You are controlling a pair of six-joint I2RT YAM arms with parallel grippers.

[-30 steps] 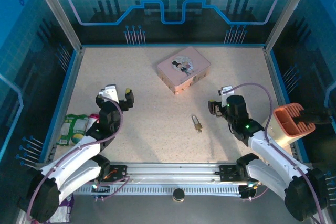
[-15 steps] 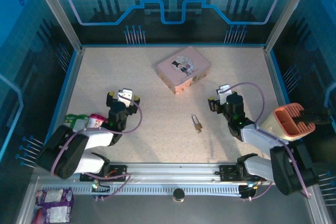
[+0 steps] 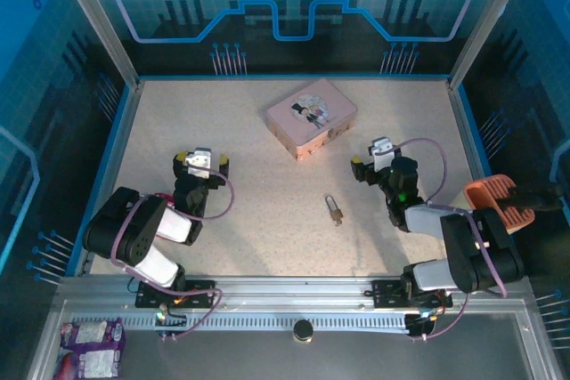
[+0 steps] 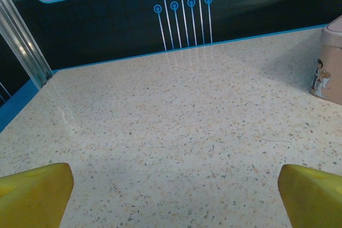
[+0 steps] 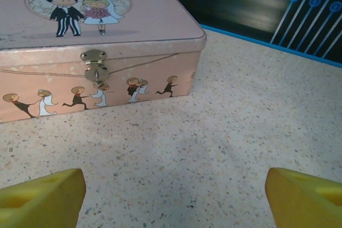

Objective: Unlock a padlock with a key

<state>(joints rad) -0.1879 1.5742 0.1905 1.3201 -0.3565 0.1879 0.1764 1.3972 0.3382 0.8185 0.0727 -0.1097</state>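
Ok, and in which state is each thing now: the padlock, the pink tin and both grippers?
padlock: lying on the table, apart from both grippers; locked or not, too small to tell.
pink tin: lid shut, clasp down.
left gripper: open, empty.
right gripper: open, empty.

The 2 arms are sitting folded low close to their bases, each forearm reaching toward the far side. The left end effector [image 3: 200, 160] is pointing far and slightly right, its 2 yellow fingers [image 4: 33, 193] standing wide apart with nothing between them. The right end effector [image 3: 372, 165] is pointing far and left, its yellow fingers [image 5: 43, 196] likewise gaping wide and gripping nothing. Over both wrists purple cables [image 3: 427, 153] are looping.
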